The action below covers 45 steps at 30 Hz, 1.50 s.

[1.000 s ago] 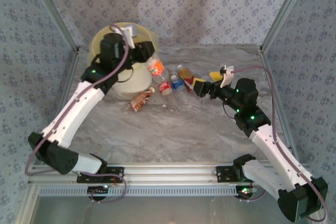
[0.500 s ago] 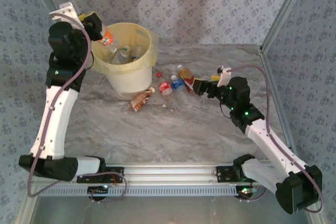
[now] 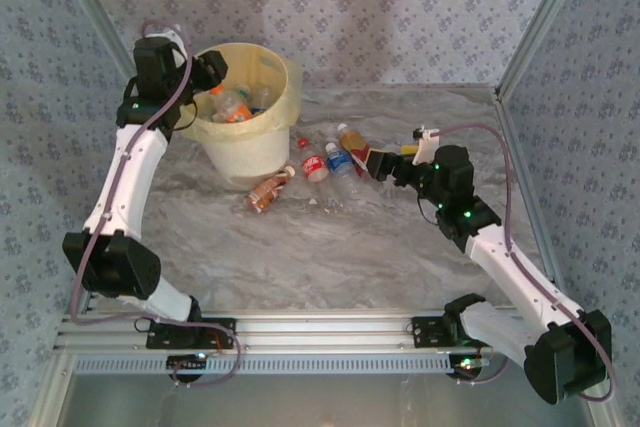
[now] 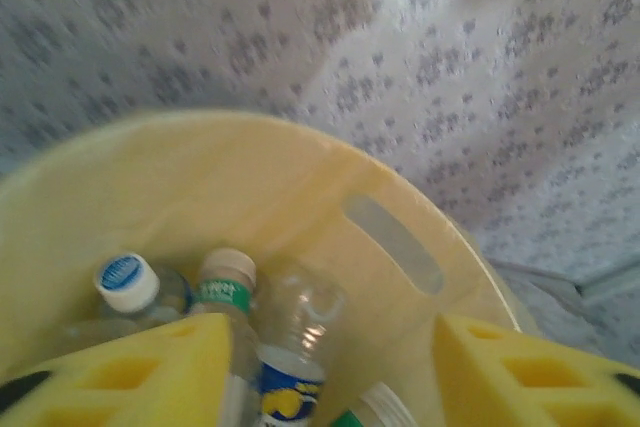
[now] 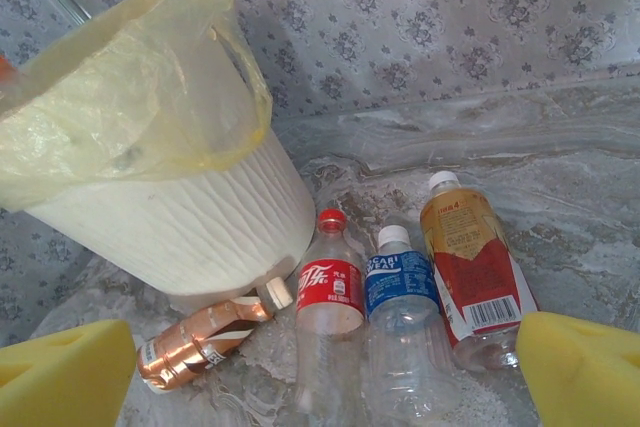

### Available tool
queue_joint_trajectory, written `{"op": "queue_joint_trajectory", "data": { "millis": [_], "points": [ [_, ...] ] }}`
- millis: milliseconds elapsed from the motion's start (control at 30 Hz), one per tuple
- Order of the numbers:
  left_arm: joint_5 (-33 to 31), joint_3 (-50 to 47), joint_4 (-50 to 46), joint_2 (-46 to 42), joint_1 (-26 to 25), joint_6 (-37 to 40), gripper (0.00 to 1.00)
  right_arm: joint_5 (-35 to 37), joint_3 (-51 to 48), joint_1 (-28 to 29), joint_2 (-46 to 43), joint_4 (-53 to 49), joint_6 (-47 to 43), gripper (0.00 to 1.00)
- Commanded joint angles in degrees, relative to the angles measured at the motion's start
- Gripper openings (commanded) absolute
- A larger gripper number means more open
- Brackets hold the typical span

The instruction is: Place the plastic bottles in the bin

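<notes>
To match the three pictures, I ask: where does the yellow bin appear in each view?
Top external: the bin, upper left of centre.
Left wrist: its inner wall, across the lower half.
Right wrist: upper left, standing upright.
Shared landmark: the flowered wall cloth behind it.

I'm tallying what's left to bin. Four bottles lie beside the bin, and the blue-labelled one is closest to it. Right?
Not quite. Four bottles do lie beside the bin, but the copper-labelled bottle is closest to it, by its base; the blue-labelled bottle is third along, past the red-labelled bottle. The right wrist view shows this.
</notes>
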Motion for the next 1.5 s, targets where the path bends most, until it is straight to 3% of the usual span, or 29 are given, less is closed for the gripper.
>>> {"op": "queue_joint_trajectory", "data": {
  "millis": [0, 133, 333, 533, 700, 867, 1100, 1467],
  "points": [
    [7.9, 4.5, -3.0, 1.7, 0.3, -2.5, 0.70, 0.3, 1.3, -0.4, 0.6, -0.3, 0.7, 1.00],
    [9.1, 4.3, -2.7, -1.8, 0.0, -1.5, 0.86, 2.9, 1.1, -0.6, 2.8, -3.5, 1.0, 1.00],
    [14.8, 0.7, -0.8, -8.0, -3.5, 0.8, 0.98, 5.5, 5.4, -1.7, 10.6, -13.1, -0.7, 1.00],
    [14.7, -4.9, -0.3, -13.6, -9.3, 5.8, 0.98, 2.8, 12.5, -3.1, 21.0, -21.6, -5.0, 0.99],
    [12.4, -13.0, 2.8, -20.1, -9.8, 5.1, 0.98, 3.3, 18.0, -3.3, 28.6, -24.9, -8.3, 0.96],
    [8.2, -20.5, 3.5, -27.0, -9.8, 5.1, 0.98, 2.5, 28.1, -3.5, 38.4, -32.0, -11.3, 0.84],
    [2.4, -22.7, -0.8, -31.4, -9.8, 7.2, 0.98, 1.8, 37.3, -3.3, 48.6, -36.2, -14.1, 0.83],
    [1.3, -23.2, -1.2, -31.0, -9.8, 7.5, 0.98, 5.6, 46.7, -2.7, 60.1, -41.0, -12.9, 0.82]
  ]
}}
